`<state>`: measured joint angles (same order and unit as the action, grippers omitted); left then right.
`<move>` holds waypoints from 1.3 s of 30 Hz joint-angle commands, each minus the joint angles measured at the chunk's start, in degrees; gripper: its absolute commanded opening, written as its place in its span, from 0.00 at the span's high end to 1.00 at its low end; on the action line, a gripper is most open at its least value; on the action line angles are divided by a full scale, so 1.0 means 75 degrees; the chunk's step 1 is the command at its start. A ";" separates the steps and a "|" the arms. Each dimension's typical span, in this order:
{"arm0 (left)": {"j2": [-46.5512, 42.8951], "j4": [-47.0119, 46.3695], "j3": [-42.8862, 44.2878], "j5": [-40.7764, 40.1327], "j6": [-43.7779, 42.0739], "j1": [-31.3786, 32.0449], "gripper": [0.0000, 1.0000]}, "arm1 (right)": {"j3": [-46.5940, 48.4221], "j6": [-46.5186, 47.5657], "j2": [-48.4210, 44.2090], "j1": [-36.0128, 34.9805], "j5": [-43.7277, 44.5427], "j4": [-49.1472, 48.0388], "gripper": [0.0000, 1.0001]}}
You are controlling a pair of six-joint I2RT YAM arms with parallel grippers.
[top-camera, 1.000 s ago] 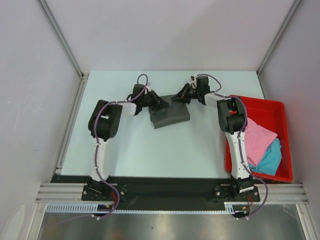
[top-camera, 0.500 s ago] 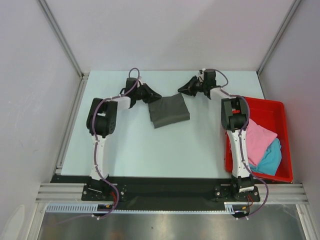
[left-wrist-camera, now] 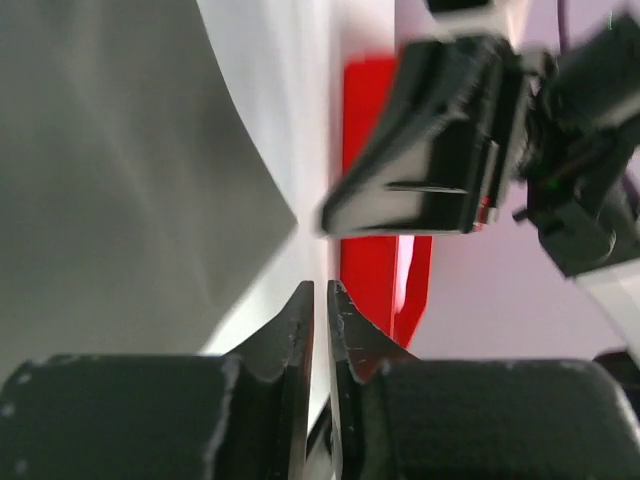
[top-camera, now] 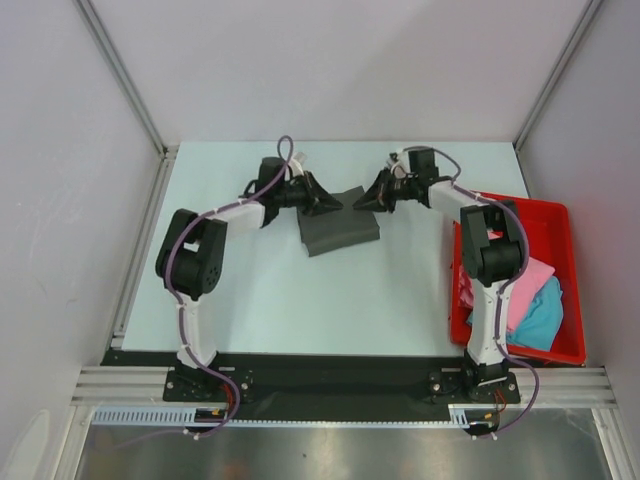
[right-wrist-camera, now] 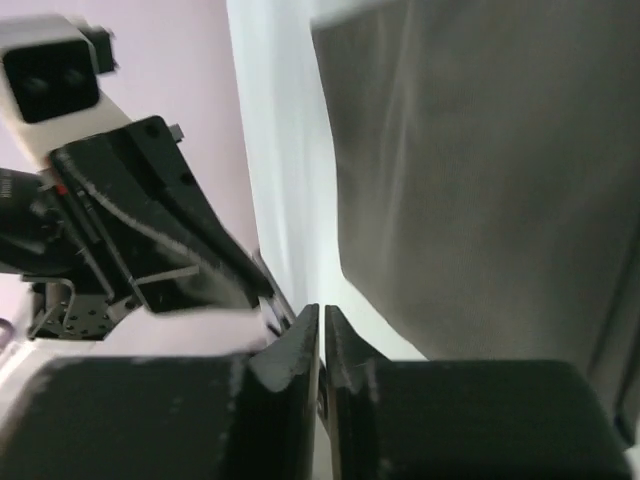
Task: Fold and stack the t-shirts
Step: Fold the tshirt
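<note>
The dark charcoal-grey t-shirt lies folded into a small rectangle on the table's far middle. It also shows in the left wrist view and the right wrist view. My left gripper is shut and empty raised above the shirt, coming from the left. My right gripper is shut and empty also raised above the shirt, coming from the right. Their tips nearly meet. The pink t-shirt and the turquoise-blue t-shirt lie crumpled in the red tray.
The red tray stands at the table's right edge, beside the right arm, and shows in the left wrist view. Grey walls close in the table at the back and on both sides.
Both grippers have risen above the shirt, tips closer together. The folded shirt has stayed put.
</note>
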<state>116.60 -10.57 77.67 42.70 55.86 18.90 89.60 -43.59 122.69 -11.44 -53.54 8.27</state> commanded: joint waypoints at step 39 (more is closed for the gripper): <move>0.1388 -0.0315 -0.0758 -0.0478 -0.0320 0.0762 0.87 | -0.2045 0.0632 0.0574 0.0260 0.0459 -0.0939 0.96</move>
<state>126.32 -14.76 72.58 40.12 56.31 24.05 75.00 -40.56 126.15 -11.20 -51.92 2.85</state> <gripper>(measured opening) 0.134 0.039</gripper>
